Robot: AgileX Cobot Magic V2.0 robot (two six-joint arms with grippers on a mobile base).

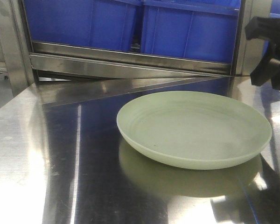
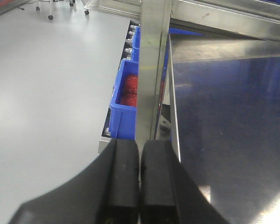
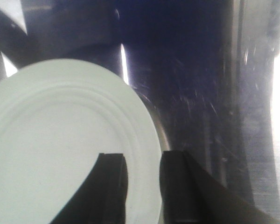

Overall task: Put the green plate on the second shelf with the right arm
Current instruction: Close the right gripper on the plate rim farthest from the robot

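Note:
The green plate (image 1: 194, 128) lies flat on the reflective steel shelf surface (image 1: 60, 154), right of centre. In the right wrist view the plate (image 3: 60, 154) fills the lower left. My right gripper (image 3: 143, 182) is open, with one finger over the plate's inside and the other outside its right rim. In the front view the right gripper (image 1: 269, 51) hangs above and behind the plate's right edge, apart from it. My left gripper (image 2: 140, 182) is shut and empty, at the shelf's left edge beside a steel post (image 2: 154, 70).
Two blue bins (image 1: 130, 23) stand behind a steel rail (image 1: 130, 58) at the back. A steel upright (image 1: 9, 46) is at far left. Beside the shelf, lower down, a blue bin with red contents (image 2: 128, 88) sits over grey floor (image 2: 46, 93).

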